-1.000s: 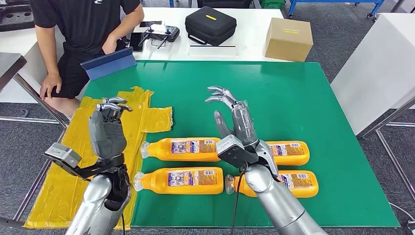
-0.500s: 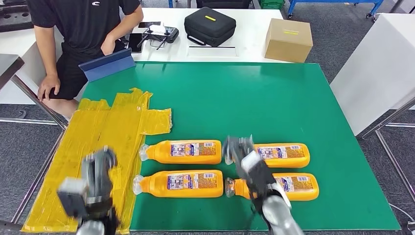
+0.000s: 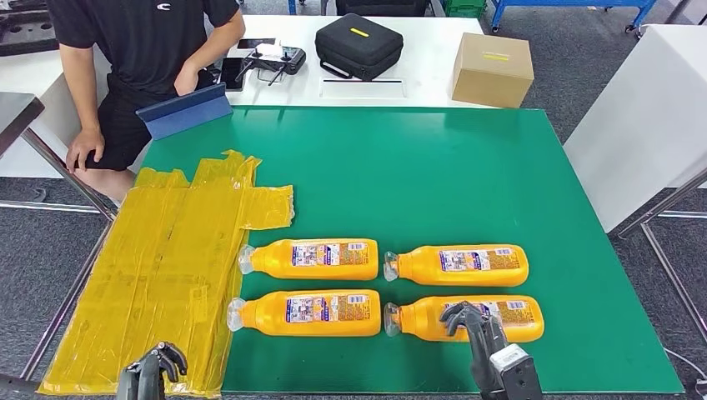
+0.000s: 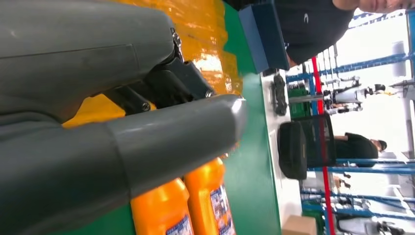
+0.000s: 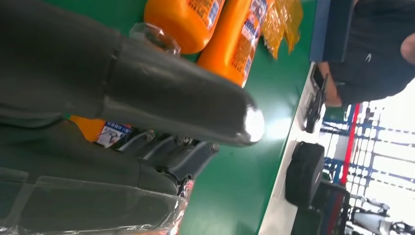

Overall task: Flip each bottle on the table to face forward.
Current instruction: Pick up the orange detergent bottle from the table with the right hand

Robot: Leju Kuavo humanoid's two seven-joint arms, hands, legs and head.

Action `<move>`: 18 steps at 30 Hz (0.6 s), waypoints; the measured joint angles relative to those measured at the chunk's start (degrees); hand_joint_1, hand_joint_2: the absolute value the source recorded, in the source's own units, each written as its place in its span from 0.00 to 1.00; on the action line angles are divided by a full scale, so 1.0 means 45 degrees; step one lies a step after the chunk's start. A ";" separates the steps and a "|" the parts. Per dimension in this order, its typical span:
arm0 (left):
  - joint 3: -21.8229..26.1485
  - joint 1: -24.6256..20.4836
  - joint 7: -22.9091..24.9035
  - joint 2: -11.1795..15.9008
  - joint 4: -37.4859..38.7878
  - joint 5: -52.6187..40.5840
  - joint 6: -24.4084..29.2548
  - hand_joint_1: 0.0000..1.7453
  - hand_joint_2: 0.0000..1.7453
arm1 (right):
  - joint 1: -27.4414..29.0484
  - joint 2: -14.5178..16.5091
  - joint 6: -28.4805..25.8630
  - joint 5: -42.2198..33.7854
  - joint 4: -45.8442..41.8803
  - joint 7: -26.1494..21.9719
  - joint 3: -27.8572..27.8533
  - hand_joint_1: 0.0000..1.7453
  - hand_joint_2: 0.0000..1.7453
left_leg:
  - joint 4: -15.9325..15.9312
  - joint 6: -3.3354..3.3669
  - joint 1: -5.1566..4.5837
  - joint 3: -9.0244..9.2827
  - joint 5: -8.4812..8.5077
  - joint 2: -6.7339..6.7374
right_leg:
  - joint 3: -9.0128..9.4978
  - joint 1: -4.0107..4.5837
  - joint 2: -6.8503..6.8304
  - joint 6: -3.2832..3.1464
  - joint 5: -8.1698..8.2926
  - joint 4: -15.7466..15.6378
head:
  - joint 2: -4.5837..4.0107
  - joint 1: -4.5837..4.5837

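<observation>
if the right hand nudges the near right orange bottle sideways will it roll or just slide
The near right bottle lies on its side, label up, and its body looks flattish, so it would probably slide or pivot rather than roll. The green mat may grip it somewhat. It looks full, so likely fairly heavy. The right hand hangs over it.

Four bottles (image 3: 313,257) lie two by two on the table (image 3: 433,167), caps leftward.

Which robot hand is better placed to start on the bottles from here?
Probably the right. The right robot hand sits over the near-right bottle, fingers curled at its label. The left robot hand is well above the yellow sheet, beside the green mat and apart from every bottle.
</observation>
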 joint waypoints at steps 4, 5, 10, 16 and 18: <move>0.0068 -0.0003 0.0085 -0.0079 -0.0074 -0.0123 0.0123 0.00 0.00 | -0.0017 0.0142 -0.0155 0.0250 -0.0011 0.0146 -0.0179 0.00 0.00 | 0.0002 0.0010 0.0000 0.0007 0.0012 0.0000 | 0.0062 0.0001 -0.0001 0.0006 0.0005 0.0002 | 0.0000 -0.0001; 0.0079 -0.0003 0.0116 -0.0094 -0.0098 -0.0100 0.0120 0.00 0.00 | -0.0036 0.0157 -0.0201 0.0312 -0.0010 0.0249 -0.0201 0.00 0.00 | 0.0002 0.0010 0.0000 0.0008 0.0012 0.0000 | 0.0063 0.0001 -0.0001 0.0006 0.0005 0.0002 | 0.0000 -0.0001; 0.0113 0.0013 0.0239 -0.0157 -0.0188 0.0190 0.0040 0.00 0.00 | -0.0105 0.0189 -0.0499 0.0811 -0.0119 0.0583 -0.0294 0.00 0.75 | 0.0001 0.0010 -0.0003 0.0008 0.0011 -0.0002 | 0.0064 0.0001 -0.0001 0.0006 0.0005 0.0001 | 0.0000 0.0000; 0.0146 0.0023 0.0271 -0.0158 -0.0215 0.0441 0.0010 0.00 0.00 | -0.0144 0.0131 -0.1180 0.2110 -0.1098 0.1176 -0.0330 0.00 1.00 | 0.0002 0.0012 -0.0006 0.0022 0.0013 -0.0002 | 0.0069 0.0001 -0.0001 0.0009 0.0007 0.0001 | 0.0000 -0.0001; 0.0153 0.0024 0.0293 -0.0160 -0.0216 0.0494 0.0010 0.00 0.00 | -0.0143 0.0126 -0.1275 0.2436 -0.1630 0.1400 -0.0390 0.00 1.00 | 0.0002 0.0013 -0.0007 0.0022 0.0013 -0.0002 | 0.0072 0.0001 -0.0001 0.0009 0.0007 0.0001 | 0.0000 -0.0002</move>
